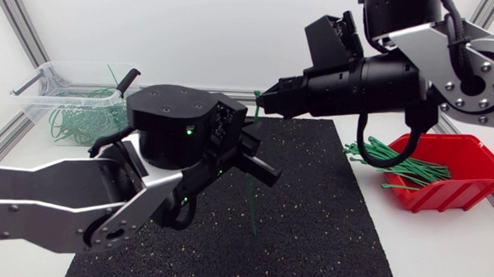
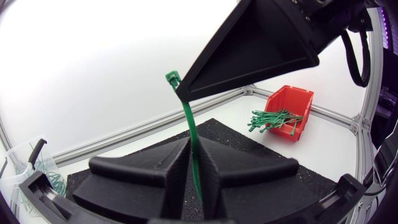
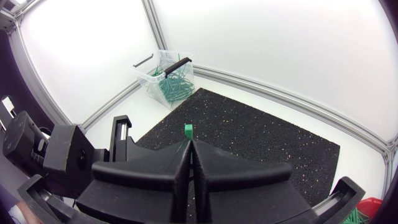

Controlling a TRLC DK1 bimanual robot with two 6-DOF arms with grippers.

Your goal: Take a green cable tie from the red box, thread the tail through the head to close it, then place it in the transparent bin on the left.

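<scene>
From the head view, the cable tie (image 1: 253, 199) hangs upright over the black mat (image 1: 327, 229). The right fingers (image 1: 271, 95) pinch its top and the left fingers (image 1: 258, 161) are clamped on it lower down. The red box (image 1: 450, 194) of spare ties sits to the right, and the clear bin (image 1: 40, 79) is far left on the surface.

In the left wrist view, the left fingers (image 2: 177, 158) are pressed together on the strap.

In the right wrist view, the right fingers (image 3: 174, 168) are closed, with the tie's head poking out ahead.
</scene>
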